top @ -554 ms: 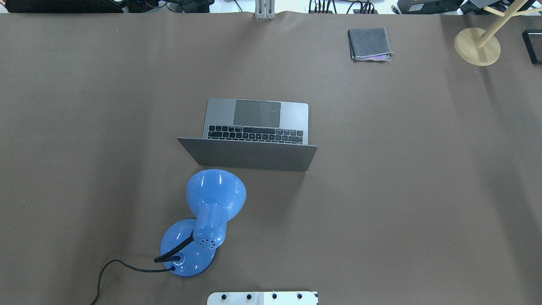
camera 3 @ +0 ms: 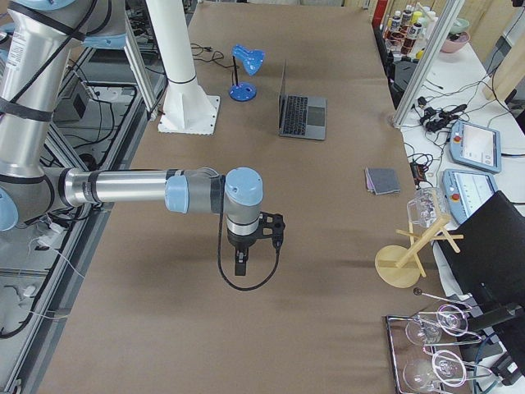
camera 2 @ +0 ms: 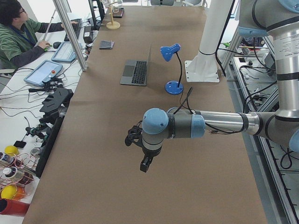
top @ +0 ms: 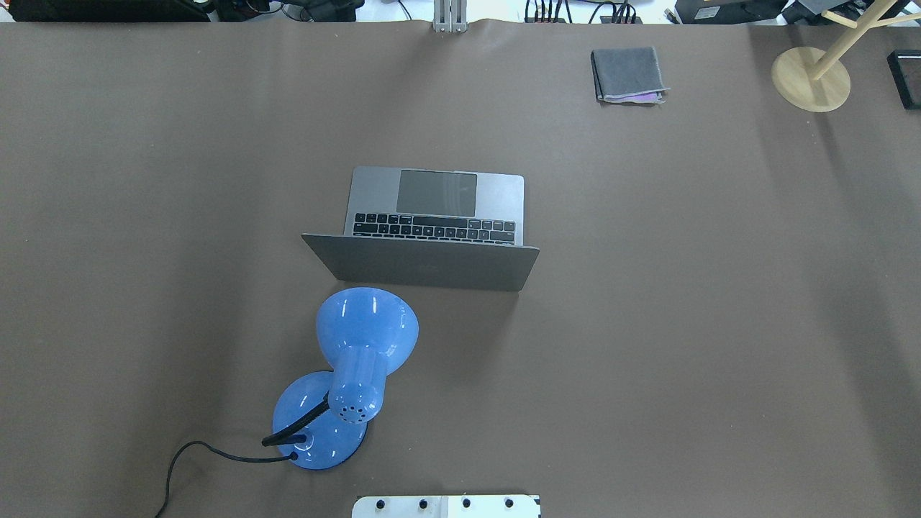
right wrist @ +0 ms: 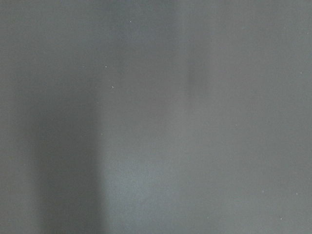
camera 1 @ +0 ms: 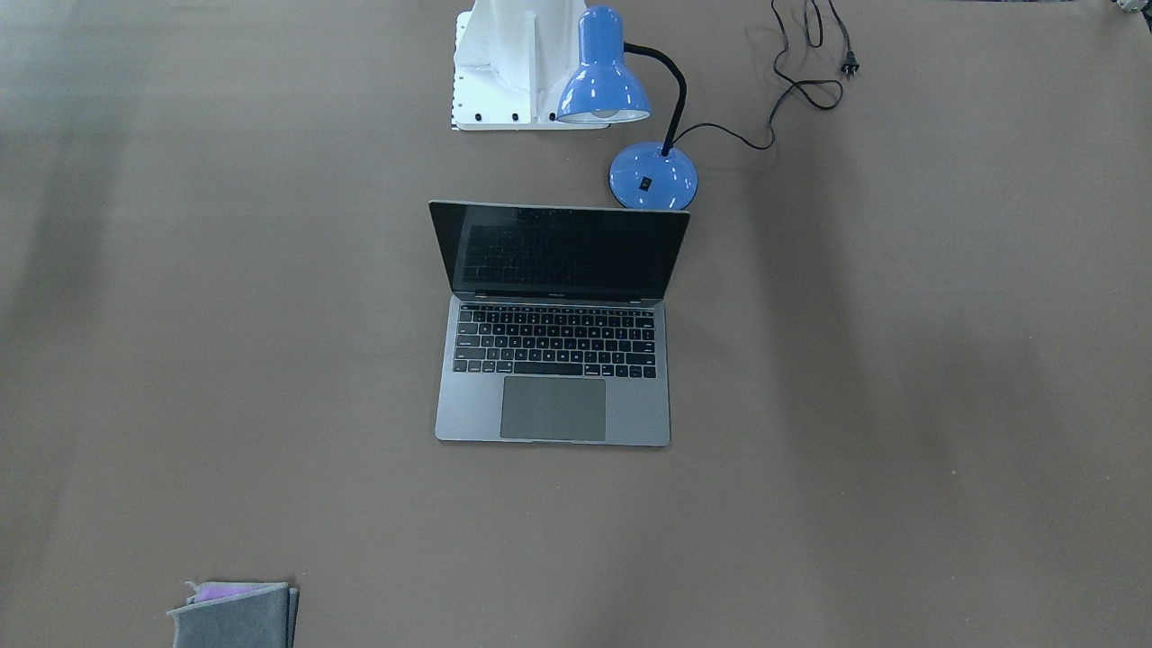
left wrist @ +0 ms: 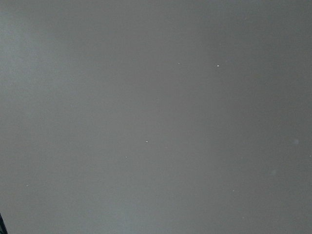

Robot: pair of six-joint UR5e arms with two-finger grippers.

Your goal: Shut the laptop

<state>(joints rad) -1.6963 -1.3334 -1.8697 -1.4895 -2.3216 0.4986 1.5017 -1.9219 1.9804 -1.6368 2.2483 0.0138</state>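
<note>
The space-grey laptop (top: 432, 216) stands open at the middle of the table, lid upright, its back towards the robot. The front-facing view shows its black screen, keys and trackpad (camera 1: 553, 360). It also shows in the left view (camera 2: 135, 72) and the right view (camera 3: 302, 115). My left gripper (camera 2: 134, 138) hangs over bare table far from the laptop, towards the left end. My right gripper (camera 3: 273, 227) hangs over bare table towards the right end. Both show only in the side views, so I cannot tell whether they are open or shut. Both wrist views show only table surface.
A blue desk lamp (top: 363, 338) stands just behind the laptop's lid on the robot's side, its cord (top: 187, 457) trailing left. A folded grey cloth (top: 627, 74) and a wooden stand (top: 811, 78) sit at the far right. An operator (camera 2: 18, 37) sits beside the table.
</note>
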